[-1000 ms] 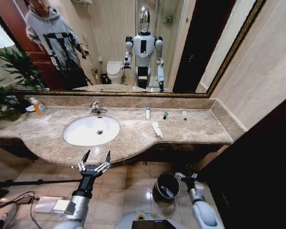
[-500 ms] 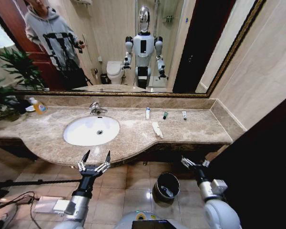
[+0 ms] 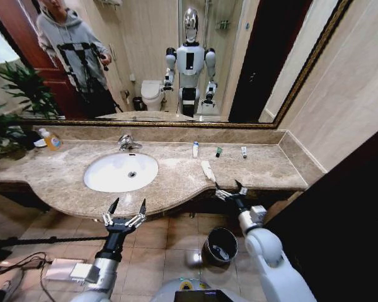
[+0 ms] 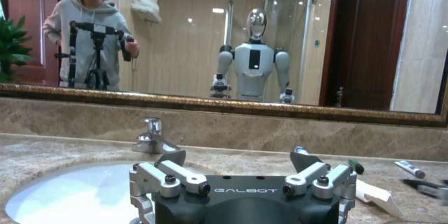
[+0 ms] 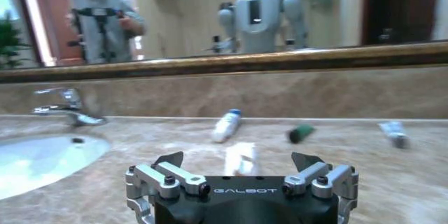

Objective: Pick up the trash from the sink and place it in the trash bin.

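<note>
Trash lies on the marble counter right of the sink: a flat white tube, a small white bottle, a dark green piece and a small white tube. My right gripper is open at the counter's front edge, just in front of the flat tube. The right wrist view shows the bottle, green piece and small tube beyond the open right gripper. My left gripper is held open above counter height before the sink. The black trash bin stands on the floor below, with a pale item inside.
A chrome faucet stands behind the basin. An orange soap bottle and a plant occupy the counter's far left. A dark panel closes off the right side. The mirror reflects the robot, a toilet and a person.
My right arm has risen from beside the trash bin to the counter's front edge near the flat white tube. The left arm has stayed where it was.
</note>
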